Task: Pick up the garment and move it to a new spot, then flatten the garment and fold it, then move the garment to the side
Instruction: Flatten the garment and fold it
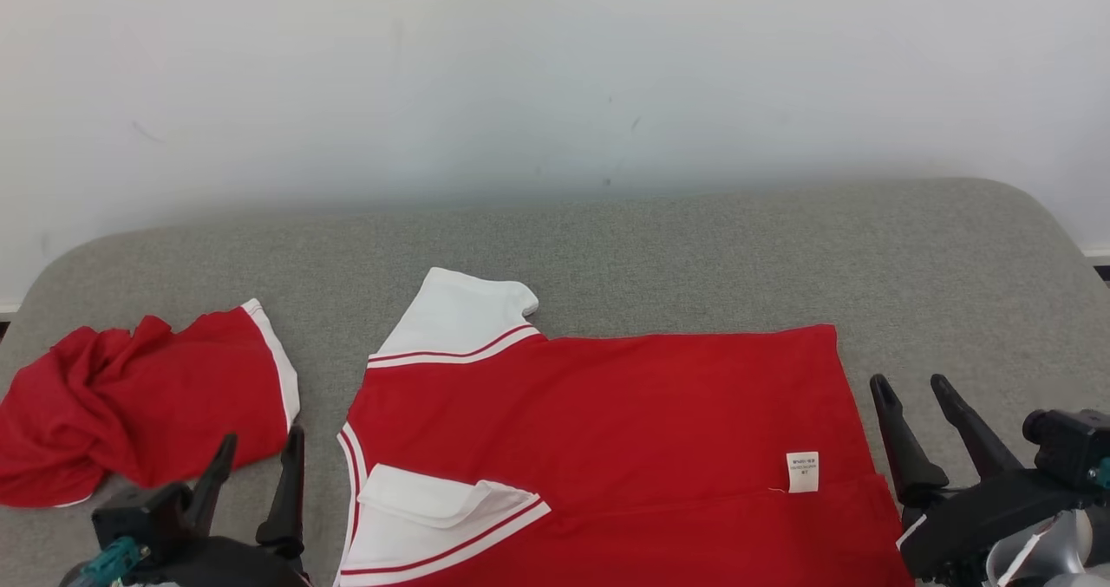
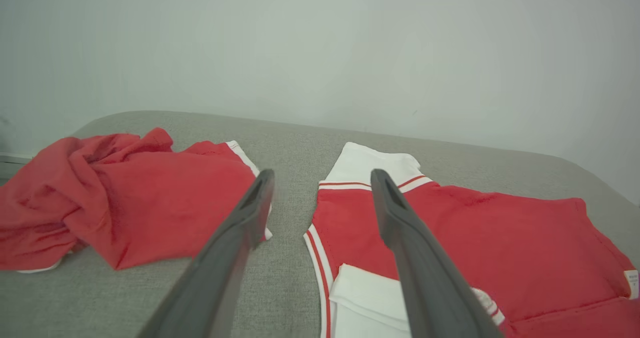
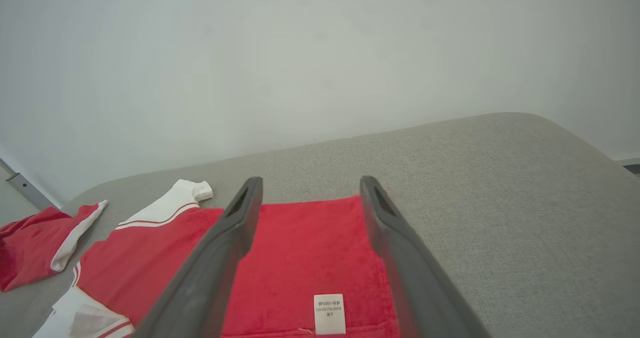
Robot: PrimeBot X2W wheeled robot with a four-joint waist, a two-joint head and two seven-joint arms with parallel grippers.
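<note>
Daylight is seen between the two dark fingers of the left gripper, which are spread wide with nothing held. This gripper is placed at the near left, over the strip of grey between two red cloths, as is also shown in the left wrist view. Whether its left finger touches the cloth beside it cannot be told.

The right gripper is likewise released and empty, at the near right, just beside the right edge of the garment. In the right wrist view that edge and a small white label are seen past the parted fingers.

The garment, a red shirt with white sleeves trimmed in red stripes, is laid flat at the near middle of the grey padded surface. Its sleeves are turned to the left. The far sleeve is spread out, while the near sleeve is partly folded over on itself.

A crumpled red cloth with a white edge is bunched at the left, apart from the garment. A pale wall is seen beyond the far edge of the surface.
</note>
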